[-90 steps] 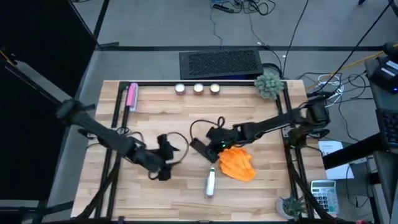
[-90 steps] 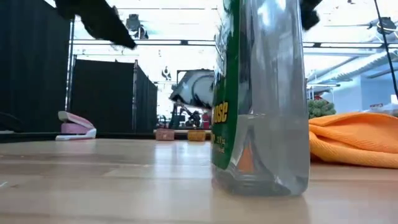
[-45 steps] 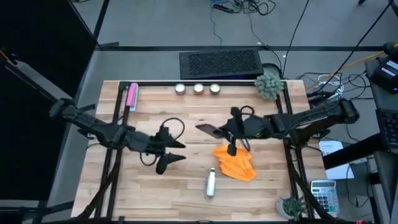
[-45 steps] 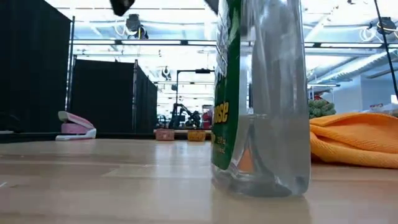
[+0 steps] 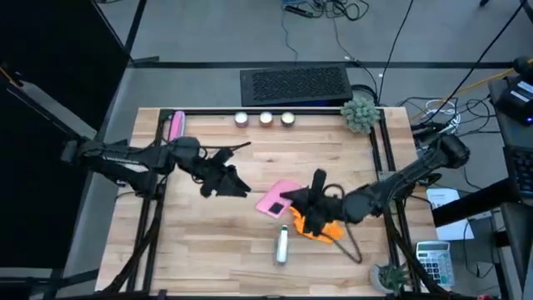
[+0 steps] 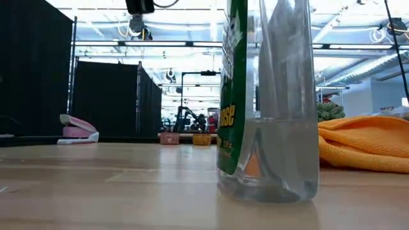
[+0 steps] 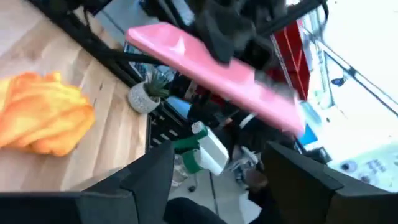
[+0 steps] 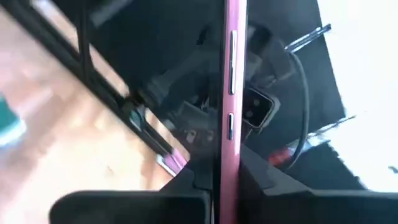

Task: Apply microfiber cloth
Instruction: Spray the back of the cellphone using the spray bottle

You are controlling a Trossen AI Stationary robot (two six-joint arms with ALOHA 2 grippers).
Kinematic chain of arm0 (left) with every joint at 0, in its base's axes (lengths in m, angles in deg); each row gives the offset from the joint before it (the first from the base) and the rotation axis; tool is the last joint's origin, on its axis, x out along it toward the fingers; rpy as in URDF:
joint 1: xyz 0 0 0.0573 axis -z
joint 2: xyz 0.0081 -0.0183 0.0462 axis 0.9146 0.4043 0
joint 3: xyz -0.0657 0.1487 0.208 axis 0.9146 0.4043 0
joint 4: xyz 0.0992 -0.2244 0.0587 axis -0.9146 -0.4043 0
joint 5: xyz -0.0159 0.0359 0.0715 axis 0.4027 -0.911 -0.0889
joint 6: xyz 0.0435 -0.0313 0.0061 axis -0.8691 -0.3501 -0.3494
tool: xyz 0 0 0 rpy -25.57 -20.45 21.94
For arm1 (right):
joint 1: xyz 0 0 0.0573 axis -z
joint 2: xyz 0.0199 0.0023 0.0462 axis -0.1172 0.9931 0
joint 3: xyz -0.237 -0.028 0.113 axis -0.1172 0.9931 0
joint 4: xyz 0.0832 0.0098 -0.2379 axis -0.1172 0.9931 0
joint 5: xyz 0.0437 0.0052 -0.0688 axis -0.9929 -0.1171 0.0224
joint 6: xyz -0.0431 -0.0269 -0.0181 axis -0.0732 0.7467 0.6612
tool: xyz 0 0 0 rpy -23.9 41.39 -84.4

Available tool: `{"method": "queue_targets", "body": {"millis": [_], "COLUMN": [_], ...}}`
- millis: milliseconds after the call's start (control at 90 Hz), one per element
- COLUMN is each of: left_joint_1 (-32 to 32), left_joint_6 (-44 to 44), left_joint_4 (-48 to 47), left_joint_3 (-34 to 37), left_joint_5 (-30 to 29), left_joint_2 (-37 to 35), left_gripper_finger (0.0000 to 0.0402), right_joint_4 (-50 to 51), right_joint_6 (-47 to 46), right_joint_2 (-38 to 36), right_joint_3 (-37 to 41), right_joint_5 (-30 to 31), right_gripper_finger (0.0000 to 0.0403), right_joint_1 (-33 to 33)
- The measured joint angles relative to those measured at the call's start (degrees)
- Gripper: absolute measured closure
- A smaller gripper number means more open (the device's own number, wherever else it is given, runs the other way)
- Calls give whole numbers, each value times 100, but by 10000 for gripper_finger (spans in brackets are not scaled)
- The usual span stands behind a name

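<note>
The orange microfiber cloth lies crumpled on the table at the near right, partly under my right arm; it also shows in the low view and the left wrist view. My right gripper is shut on a pink-cased phone just left of the cloth. My left gripper hangs open above the table's middle left, with nothing between its fingers, and faces the phone. My right gripper pinches the phone's two flat faces between its fingers at one end. The phone runs straight out beyond the fingers, edge-on in the right wrist view. It is lifted clear of the table and tilted, its pink back facing up.
A spray bottle stands near the front edge, close before the low camera. A pink stapler lies at the far left, three candles and a small plant along the far edge. Black frame rails border the table.
My right gripper has lifted the phone off the table and turned it over, so its pink back now faces up instead of the dark face. My left gripper has risen and moved toward the far edge.
</note>
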Motion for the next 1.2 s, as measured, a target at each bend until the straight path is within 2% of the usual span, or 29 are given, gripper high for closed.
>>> {"method": "queue_targets", "body": {"millis": [189, 356, 522, 644, 778, 944, 1011, 1200], "left_joint_1": [-26, -59, -55, -55, -65, -127, -159, -307], "left_joint_6": [658, 1085, 1171, 1177, 1072, 897, 747, 416], "left_joint_4": [868, 1562, 1697, 1972, 1975, 1907, 1890, 1985], "left_joint_3": [0, 0, 0, 0, 1, 17, 17, 17], "left_joint_5": [203, 390, 437, 507, 505, 563, 547, 317], "left_joint_2": [550, 922, 1076, 1129, 1137, 1138, 1138, 1035], "left_gripper_finger": [175, 175, 182, 222, 295, 379, 383, 388], "right_joint_4": [-866, -878, -911, -905, -883, -850, -863, -1199], "right_joint_6": [1357, 1990, 2469, 2634, 2571, 2653, 2691, 2601], "right_joint_2": [557, 694, 698, 700, 698, 678, 678, 674], "right_joint_3": [0, 0, 0, 0, 0, -2, -2, -13], "right_joint_5": [491, 594, 802, 804, 768, 411, 426, 979], "right_gripper_finger": [395, 393, 393, 391, 390, 374, 363, 317], "right_joint_1": [-26, -7, 83, 195, 302, 325, 325, 212]}}
